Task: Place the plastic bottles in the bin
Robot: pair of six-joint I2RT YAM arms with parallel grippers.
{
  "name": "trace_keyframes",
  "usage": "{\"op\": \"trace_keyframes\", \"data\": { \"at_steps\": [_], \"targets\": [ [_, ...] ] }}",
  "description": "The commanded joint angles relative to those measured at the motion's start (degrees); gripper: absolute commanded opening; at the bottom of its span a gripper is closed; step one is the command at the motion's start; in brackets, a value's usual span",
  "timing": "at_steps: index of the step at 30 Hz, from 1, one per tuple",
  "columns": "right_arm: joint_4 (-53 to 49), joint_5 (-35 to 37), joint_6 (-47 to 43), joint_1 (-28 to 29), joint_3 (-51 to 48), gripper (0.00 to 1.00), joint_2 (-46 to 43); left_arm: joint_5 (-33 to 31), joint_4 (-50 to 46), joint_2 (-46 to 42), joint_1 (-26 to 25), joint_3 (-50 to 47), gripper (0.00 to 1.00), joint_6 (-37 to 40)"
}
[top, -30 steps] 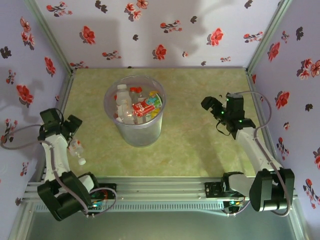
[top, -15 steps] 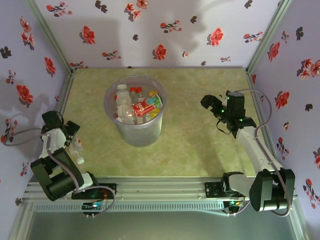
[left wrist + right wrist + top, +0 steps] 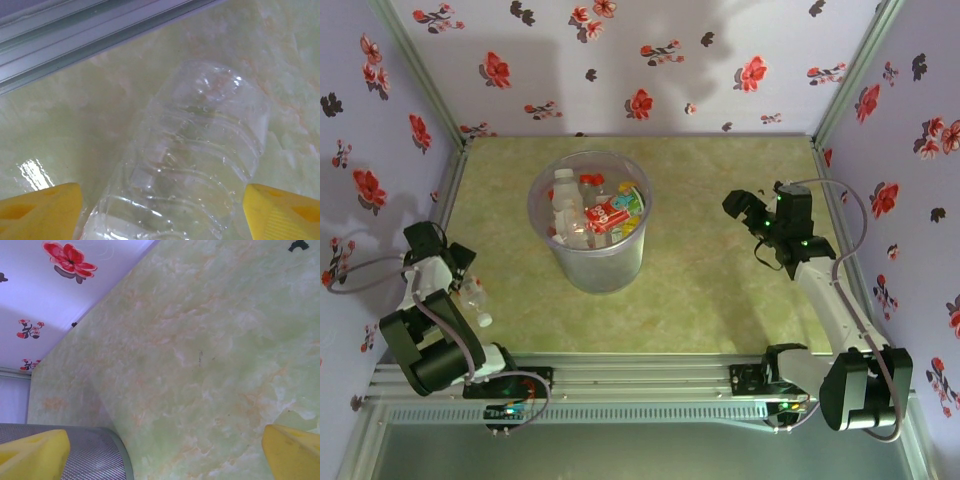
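1. Plastic bottle [image 3: 200, 160], left wrist view: a clear, ribbed one lay on its side on the worktop [image 3: 60, 125], between the left fingers [image 3: 40, 212]. These stood spread, one at either flank, and I could not tell whether they pressed on it. The thin wall looked light, empty and springy, and glossy enough to slip. A gentle pinch across the ribbed middle seemed a safer hold than the rounded end.
2. Top external view: that bottle lay just under the left fingers, its white cap [image 3: 484, 321] pointing towards the arm bases. The bin [image 3: 595, 270] stood well off to the right of those fingers and farther out, with several bottles [image 3: 585, 212] already inside. Its height probably called for a lift over the rim before letting go.
3. Right wrist view: the right fingers [image 3: 295, 445] were released wide, with nothing between them and bare worktop beyond.
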Motion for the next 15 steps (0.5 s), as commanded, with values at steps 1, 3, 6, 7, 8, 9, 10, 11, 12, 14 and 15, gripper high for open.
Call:
{"op": "trace_keyframes", "data": {
  "at_steps": [1, 3, 6, 7, 8, 9, 10, 11, 12, 14, 15],
  "targets": [
    [-1.3, 1.3, 0.3, -0.3, 0.0, 0.99, -1.2, -0.1, 2.4, 1.4, 0.6, -1.2, 0.79, -1.1],
    [-1.4, 1.3, 0.1, -0.3, 0.0, 0.99, -1.3, 1.1, 3.1, 2.6, 0.6, -1.4, 0.77, -1.6],
    [-1.8, 1.5, -0.3, -0.4, 0.3, 0.99, -1.3, 3.0, 5.0, 3.8, 0.6, -2.0, 0.75, -2.3],
    [-1.7, 1.6, -0.3, -0.3, 0.3, 0.99, -1.3, 3.2, 5.5, 4.1, 0.6, -2.2, 0.72, -2.5],
    [-1.9, 1.7, -0.3, -0.3, 0.3, 0.99, -1.3, 3.3, 5.7, 4.3, 0.6, -2.3, 0.70, -2.7],
    [-2.0, 1.7, -0.5, -0.4, 0.4, 0.99, -1.3, 3.4, 5.8, 4.3, 0.6, -2.4, 0.66, -2.8],
    [-2.0, 1.9, -0.6, -0.4, 0.4, 0.99, -1.4, 3.5, 5.8, 4.3, 0.6, -2.5, 0.63, -2.9],
    [-2.1, 1.9, -0.6, -0.3, 0.4, 0.99, -1.3, 3.4, 5.9, 4.2, 0.5, -2.5, 0.60, -2.8],
    [-2.2, 2.0, -0.8, -0.4, 0.5, 0.99, -1.3, 3.4, 5.8, 3.9, 0.6, -2.5, 0.58, -2.6],
    [-2.2, 2.1, -0.9, -0.4, 0.5, 0.99, -1.2, 3.3, 5.8, 3.6, 0.6, -2.6, 0.57, -2.4],
    [-2.2, 2.1, -0.9, -0.4, 0.5, 0.99, -1.1, 3.3, 5.7, 3.5, 0.6, -2.6, 0.57, -2.4]
  ]
}}
